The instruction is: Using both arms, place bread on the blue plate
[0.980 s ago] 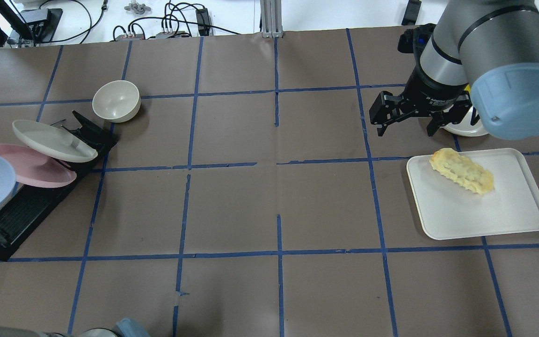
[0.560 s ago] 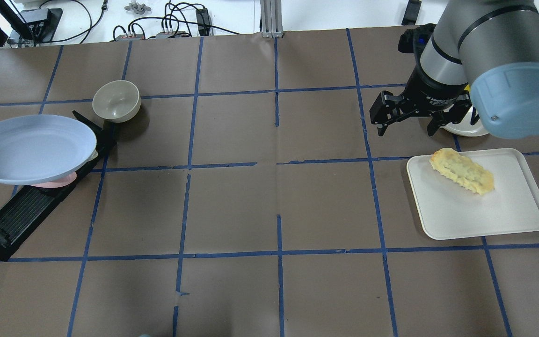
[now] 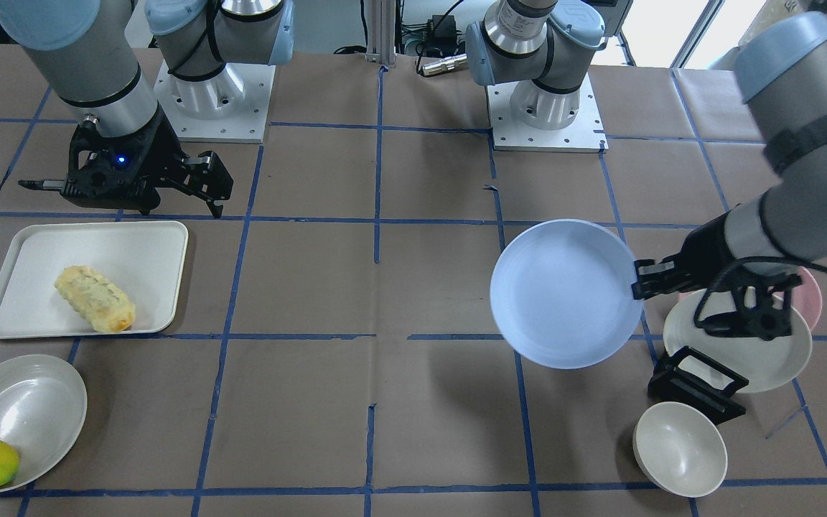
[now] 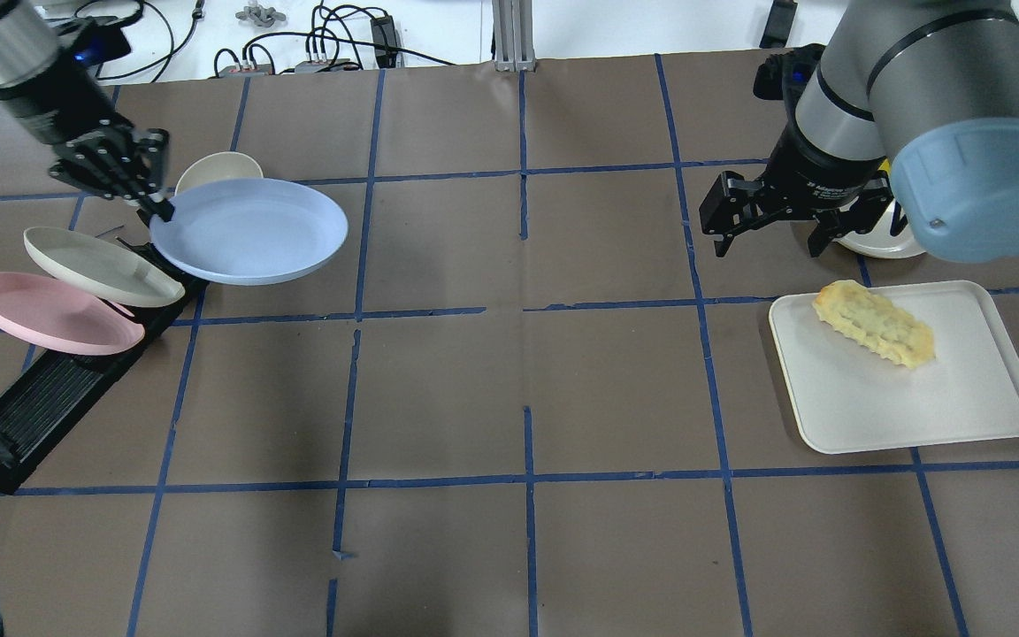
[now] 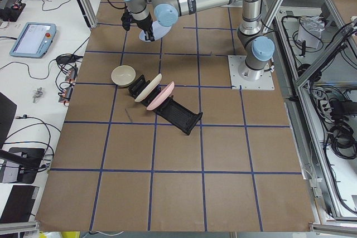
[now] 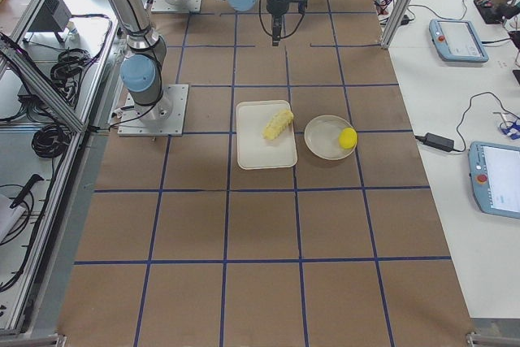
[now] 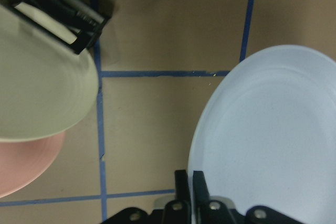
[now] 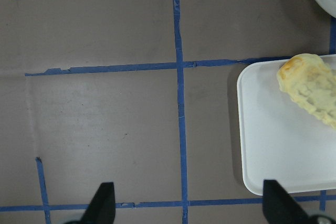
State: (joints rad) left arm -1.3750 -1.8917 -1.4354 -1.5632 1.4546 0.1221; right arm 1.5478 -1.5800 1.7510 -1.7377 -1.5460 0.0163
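Claw by claw: at the left claw [image 4: 160, 209], pinching shut on the rim of the blue plate [image 4: 249, 232], holding it up off the surface [image 4: 439, 380] in the upper left of the overhead view. At the right claw [image 4: 768, 241], hanging wide open and empty in the upper right, just beyond the white tray [image 4: 828, 425], apart from the bread [image 4: 872, 323] lying diagonally on it.

Judging the step: carrying the plate out to a set-down spot. Next, probably calling for lowering it flat, letting go, then closing across the bread's ridged sides.

Minding the cream plate [image 4: 94, 265] and pink plate [image 4: 41, 314] leaning in the black rack [image 4: 41, 402], and the bowl [image 4: 218, 164] half hidden behind the plate.
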